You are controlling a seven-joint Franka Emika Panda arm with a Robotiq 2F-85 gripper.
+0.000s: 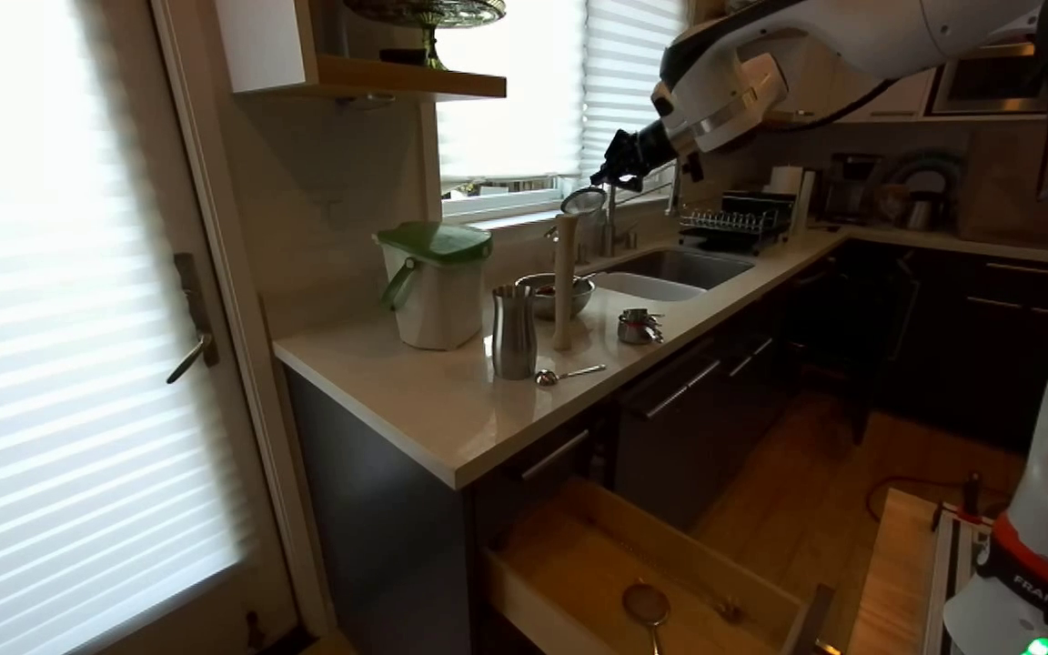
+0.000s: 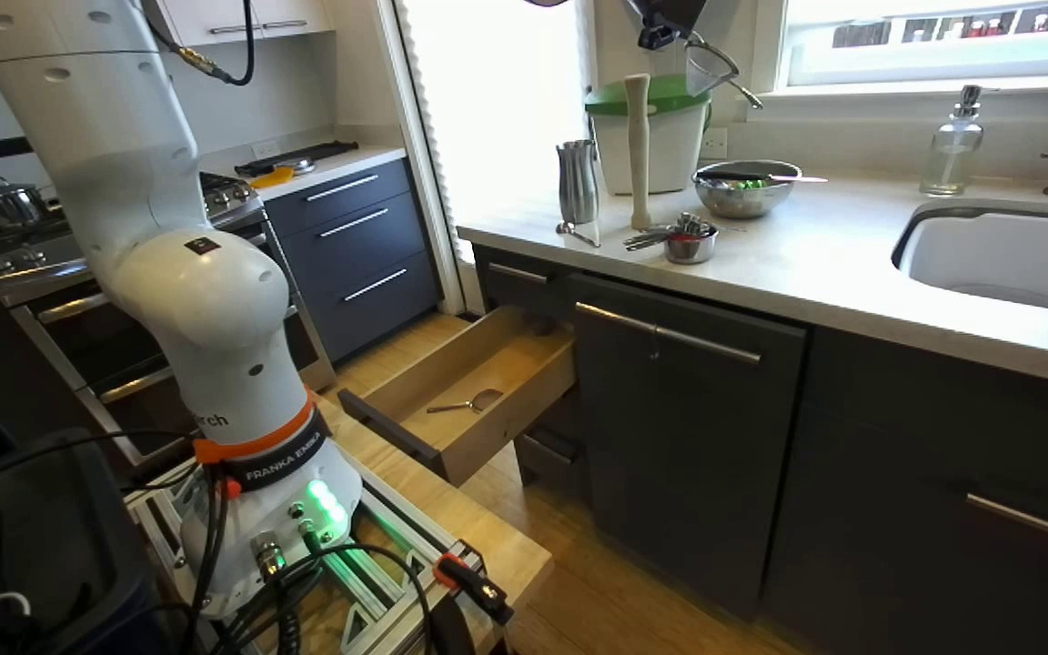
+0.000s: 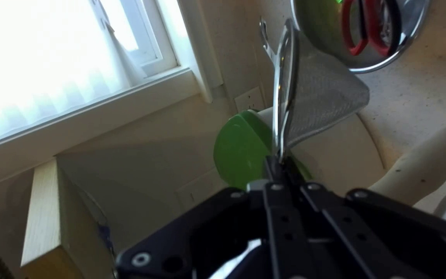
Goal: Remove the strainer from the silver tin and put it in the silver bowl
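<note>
The strainer, a conical metal mesh sieve with a thin rim, hangs from my gripper in the wrist view (image 3: 327, 95) and in both exterior views (image 1: 584, 201) (image 2: 706, 71). My gripper (image 3: 280, 159) is shut on its rim and holds it tilted in the air; it also shows in an exterior view (image 1: 604, 173). The silver bowl (image 2: 742, 198) stands on the counter below the strainer, with utensils inside; the wrist view shows its rim (image 3: 362, 70) and red-handled scissors in it. The silver tin (image 1: 514, 335) stands upright with no strainer showing in it, also in an exterior view (image 2: 578, 186).
A wooden muddler (image 2: 638, 150) stands upright between tin and bowl. A white bin with a green lid (image 1: 438, 291) is behind. Measuring cups (image 2: 690, 244) and a scoop (image 1: 549, 376) lie near the counter edge. An open drawer (image 2: 415, 405) holds another sieve (image 2: 486, 398).
</note>
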